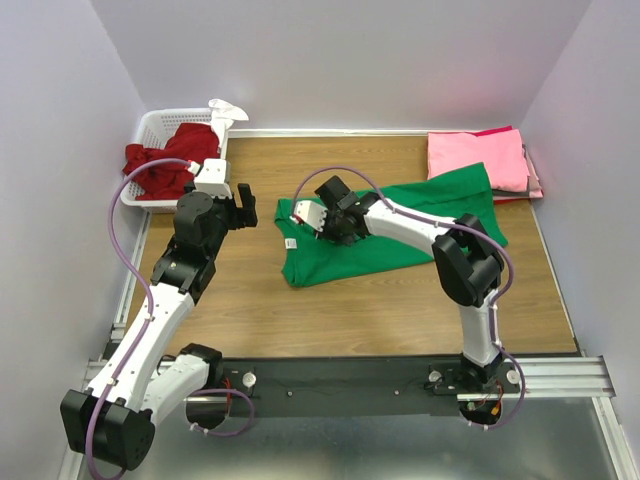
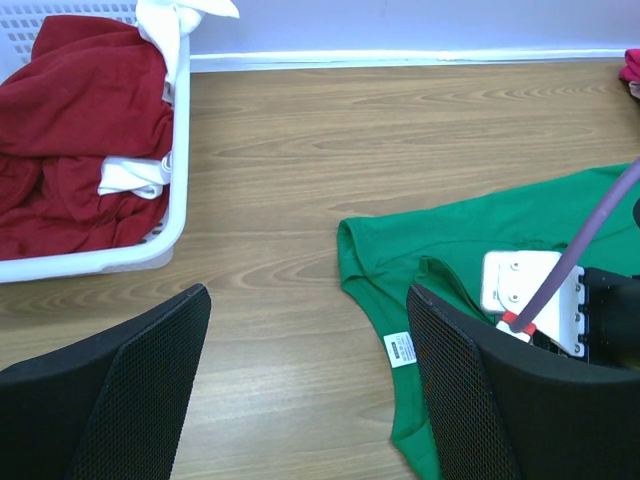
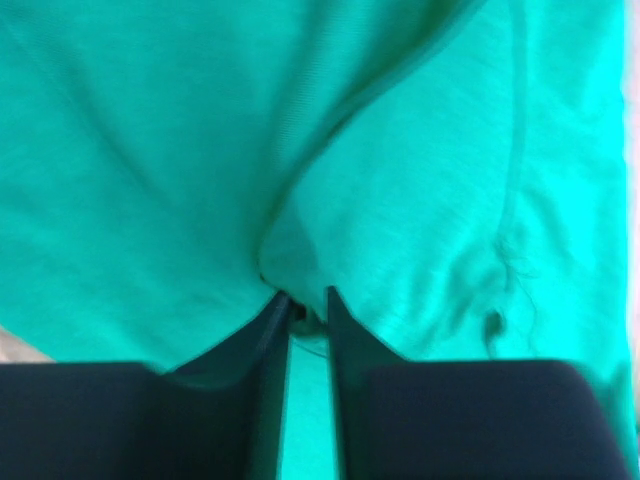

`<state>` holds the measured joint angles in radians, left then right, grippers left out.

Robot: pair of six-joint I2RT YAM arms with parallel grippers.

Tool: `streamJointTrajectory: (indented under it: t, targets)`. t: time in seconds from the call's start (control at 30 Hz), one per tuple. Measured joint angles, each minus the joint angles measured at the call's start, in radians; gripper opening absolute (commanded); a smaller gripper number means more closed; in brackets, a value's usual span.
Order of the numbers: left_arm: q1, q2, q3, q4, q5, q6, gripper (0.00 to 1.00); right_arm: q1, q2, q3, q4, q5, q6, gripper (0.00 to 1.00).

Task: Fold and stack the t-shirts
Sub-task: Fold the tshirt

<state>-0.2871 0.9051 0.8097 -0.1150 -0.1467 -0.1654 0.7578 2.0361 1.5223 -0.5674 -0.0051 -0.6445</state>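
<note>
A bright green t-shirt (image 1: 340, 262) (image 2: 480, 225) (image 3: 150, 150) lies spread across the middle of the table, its white neck tag (image 2: 401, 347) showing at the collar. My right gripper (image 1: 343, 228) (image 3: 307, 295) is down on its left part, jaws nearly together with a pinch of green cloth between them. My left gripper (image 1: 243, 207) (image 2: 305, 290) hovers open over bare wood just left of the collar, holding nothing. A dark red t-shirt (image 1: 165, 160) (image 2: 70, 130) sits bunched in the basket. Folded pink t-shirts (image 1: 478, 158) are stacked at the back right.
The white slotted basket (image 1: 150, 125) (image 2: 180, 150) stands at the back left corner, with a white cloth (image 1: 225, 110) (image 2: 165, 20) draped over its rim. Walls close the table on three sides. Bare wood lies in front of the green shirt.
</note>
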Motion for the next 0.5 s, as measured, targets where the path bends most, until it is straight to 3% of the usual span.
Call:
streamJointTrajectory:
  t: [0.2, 0.33, 0.4, 0.47, 0.5]
  targets:
    - [0.0, 0.0, 0.0, 0.001, 0.0, 0.0, 0.86, -0.019, 0.018, 0.039, 0.023, 0.096, 0.04, 0.04]
    - [0.0, -0.001, 0.0, 0.001, 0.0, 0.0, 0.87, -0.056, 0.032, 0.051, 0.048, 0.151, 0.08, 0.03]
    - [0.0, -0.003, 0.0, 0.002, 0.0, 0.0, 0.86, -0.084, 0.037, 0.058, 0.055, 0.171, 0.104, 0.23]
    - [0.0, -0.004, 0.0, 0.002, 0.0, 0.0, 0.86, -0.109, 0.038, 0.061, 0.064, 0.181, 0.127, 0.54]
    - [0.0, -0.004, 0.0, 0.002, 0.0, 0.0, 0.86, -0.124, 0.038, 0.061, 0.07, 0.19, 0.135, 0.77]
